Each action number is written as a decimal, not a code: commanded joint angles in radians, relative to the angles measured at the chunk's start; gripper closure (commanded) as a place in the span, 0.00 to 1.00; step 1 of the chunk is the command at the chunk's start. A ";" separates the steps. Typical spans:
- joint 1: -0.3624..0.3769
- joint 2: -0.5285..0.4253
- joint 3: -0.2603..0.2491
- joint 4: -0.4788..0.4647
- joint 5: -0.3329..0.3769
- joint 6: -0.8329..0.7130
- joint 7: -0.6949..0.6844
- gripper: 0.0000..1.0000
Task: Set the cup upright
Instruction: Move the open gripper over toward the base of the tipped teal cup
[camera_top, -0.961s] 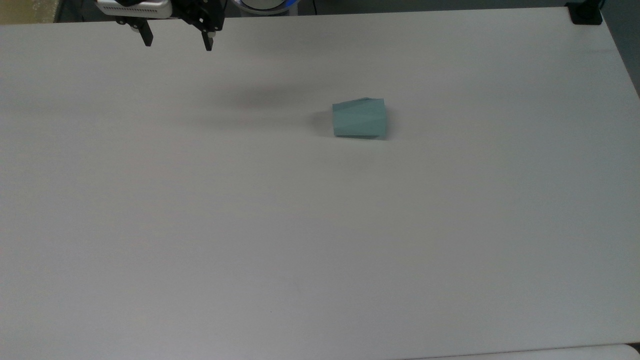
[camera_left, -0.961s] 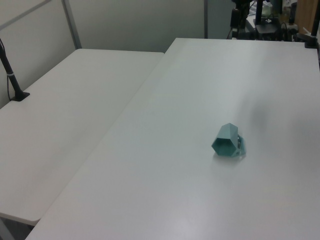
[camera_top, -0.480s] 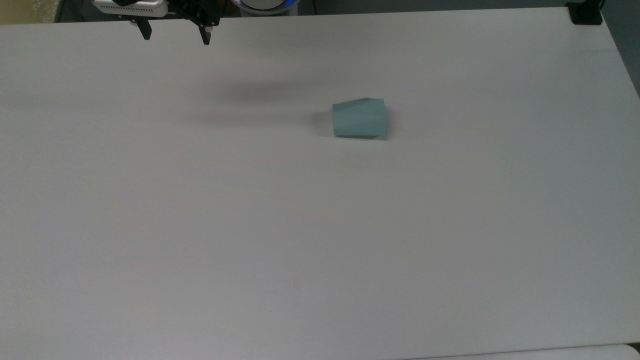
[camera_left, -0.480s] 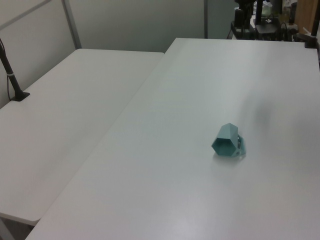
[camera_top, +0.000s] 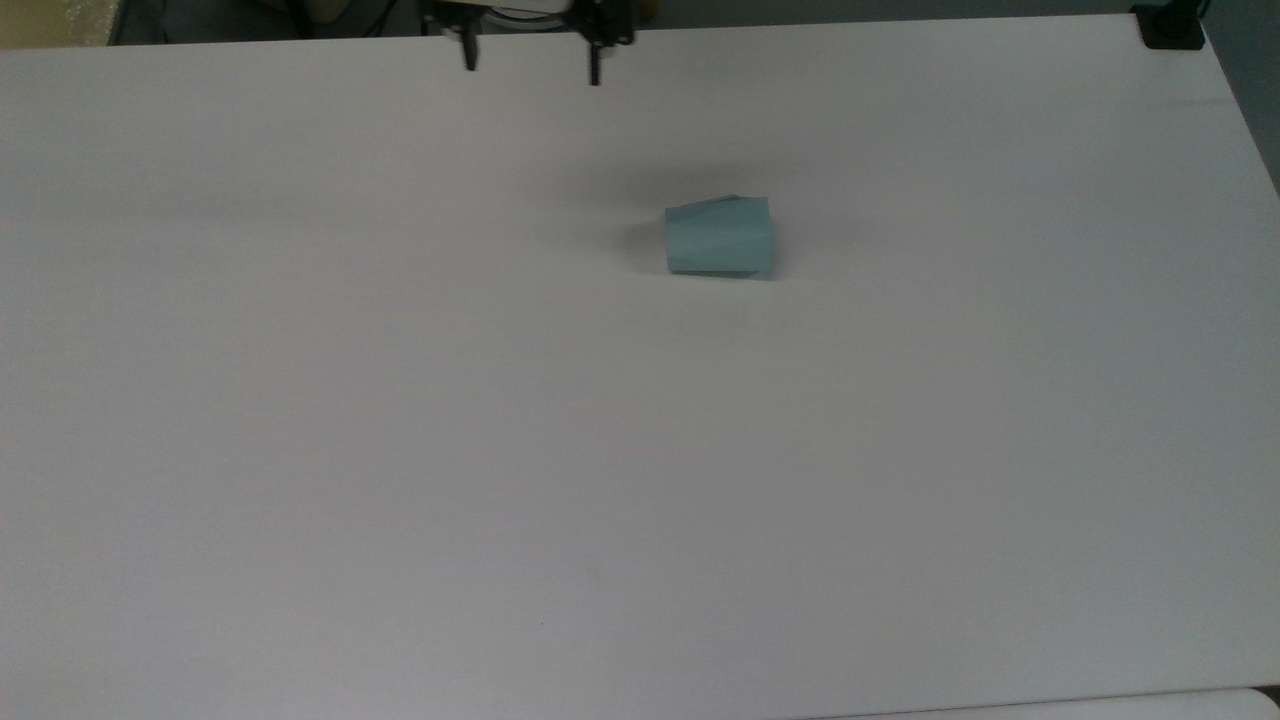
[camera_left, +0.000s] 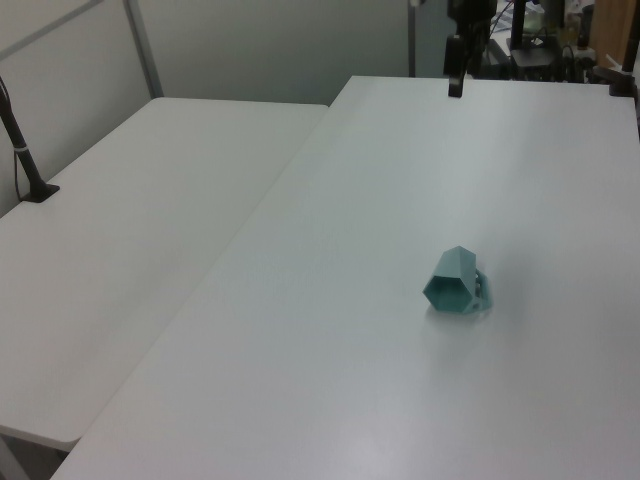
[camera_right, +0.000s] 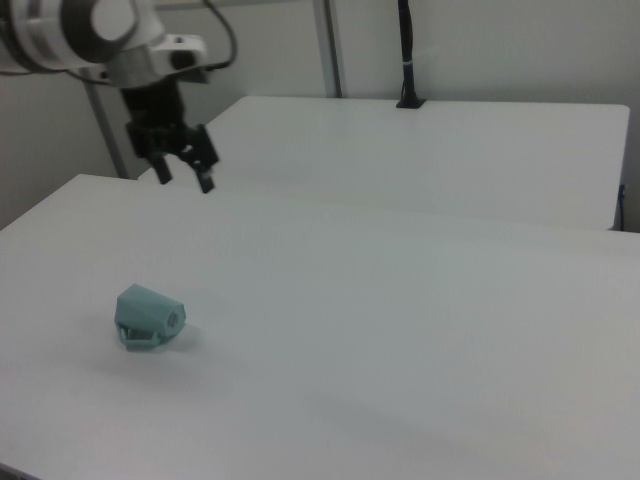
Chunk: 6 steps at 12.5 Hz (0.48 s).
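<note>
1. A small, pale teal-green cup with flat, pointy sides lies tipped over on its side on the big white table.
2. In the top view the cup sits a bit above the middle of the table, with its wider end toward the top view's right and its narrower end toward the top view's left.
3. In the left view one six-sided end of the cup faces the camera, and the cup lies toward the left view's right.
4. In the right view the cup lies near the right view's left edge, with a small tab showing at its lower end.
5. The robot's black jaws hang near the far edge of the table, at the top of the top view.
6. The two black fingers stand wide apart with a clear gap between them, and there is nothing in that gap.
7. The jaws are well apart from the cup and do not touch it.
8. In the left view the black jaws hang over the far end of the table.
9. A second white table stands just beside the first one.
10. A thin black pole stands on that second table.
</note>
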 joint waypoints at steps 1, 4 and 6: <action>0.177 0.147 0.001 0.092 -0.143 0.000 0.214 0.00; 0.282 0.282 0.001 0.174 -0.271 -0.011 0.378 0.00; 0.332 0.319 0.001 0.195 -0.327 -0.012 0.443 0.00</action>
